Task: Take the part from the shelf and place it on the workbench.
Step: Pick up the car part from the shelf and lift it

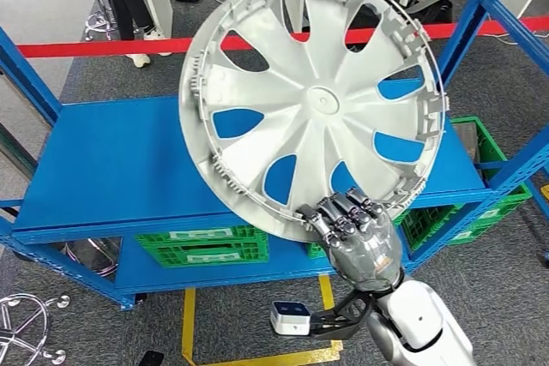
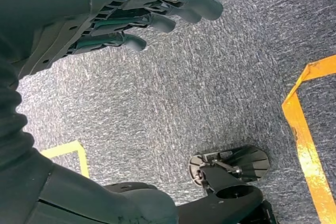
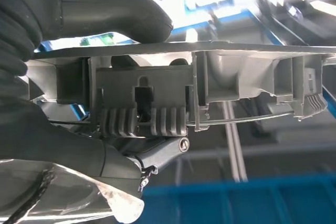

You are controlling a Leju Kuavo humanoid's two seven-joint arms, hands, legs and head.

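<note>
Blue steel shelf (image 1: 117,169): standing behind and below the part.
Silver-grey plastic wheel cover, spoked, clip-ribbed rim (image 1: 310,100): being held tilted in the air above the shelf; probably light, stiff, awkwardly broad, clips fragile; rim is the sensible hold.
Right hand (image 1: 356,233): fingers gripping the lower rim.
Left hand (image 2: 130,19): hanging over the floor, fingers apart, holding nothing.
</note>
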